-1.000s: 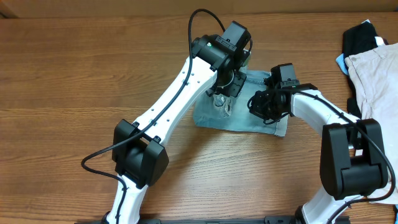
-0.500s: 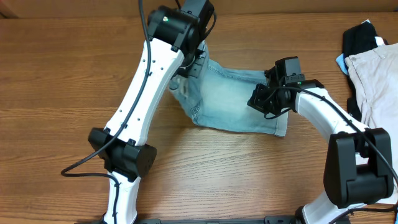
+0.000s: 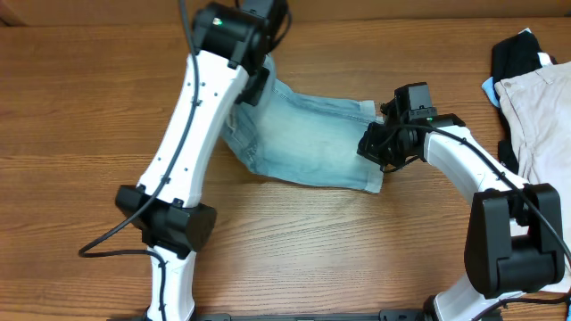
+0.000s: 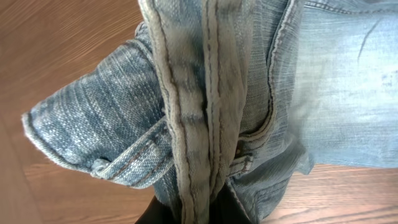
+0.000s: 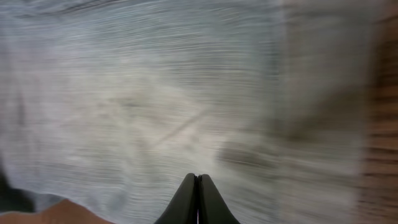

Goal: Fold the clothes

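Note:
The light-blue jeans (image 3: 312,134) lie stretched across the middle of the wooden table. My left gripper (image 3: 254,85) is shut on the waistband seam at their far left end and holds it lifted. In the left wrist view the thick seam (image 4: 199,93) runs down into my left gripper (image 4: 199,214), whose fingers are mostly hidden by denim. My right gripper (image 3: 373,147) is shut, tips together, low over the right end of the jeans. In the right wrist view my right gripper (image 5: 198,182) has blurred denim (image 5: 155,93) beneath it.
A beige garment (image 3: 540,116) and a black garment (image 3: 522,53) lie piled at the table's right edge, with a small blue item (image 3: 489,86) beside them. Bare wooden table (image 3: 89,134) surrounds the jeans.
My left arm has swung up and to the left with the denim in its grip, pulling the small folded bundle out into a long stretch. My right gripper has stayed at the right end.

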You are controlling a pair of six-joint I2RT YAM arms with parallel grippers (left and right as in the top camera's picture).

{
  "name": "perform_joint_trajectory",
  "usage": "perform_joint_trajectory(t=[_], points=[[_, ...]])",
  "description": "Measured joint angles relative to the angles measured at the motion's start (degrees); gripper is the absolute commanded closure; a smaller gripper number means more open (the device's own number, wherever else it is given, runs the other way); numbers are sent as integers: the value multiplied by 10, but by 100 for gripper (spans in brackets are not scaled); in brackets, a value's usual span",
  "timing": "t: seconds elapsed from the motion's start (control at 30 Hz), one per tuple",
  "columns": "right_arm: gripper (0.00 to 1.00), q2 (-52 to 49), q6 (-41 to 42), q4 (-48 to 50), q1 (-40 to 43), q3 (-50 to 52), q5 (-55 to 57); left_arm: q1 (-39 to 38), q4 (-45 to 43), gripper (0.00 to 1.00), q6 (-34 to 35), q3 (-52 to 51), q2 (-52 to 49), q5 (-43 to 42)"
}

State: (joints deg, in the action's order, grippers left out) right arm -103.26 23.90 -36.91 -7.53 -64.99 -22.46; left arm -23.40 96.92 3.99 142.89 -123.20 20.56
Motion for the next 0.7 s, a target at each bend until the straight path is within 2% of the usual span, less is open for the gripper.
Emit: perform_joint_trajectory(t=[0.23,0.7], points=[[96,0,-17,1,0,0,40,40,1,96,-12,0,20,-43],[96,-62,-45,47,0,3,64,39,-29,96,-9,0,22,-127]])
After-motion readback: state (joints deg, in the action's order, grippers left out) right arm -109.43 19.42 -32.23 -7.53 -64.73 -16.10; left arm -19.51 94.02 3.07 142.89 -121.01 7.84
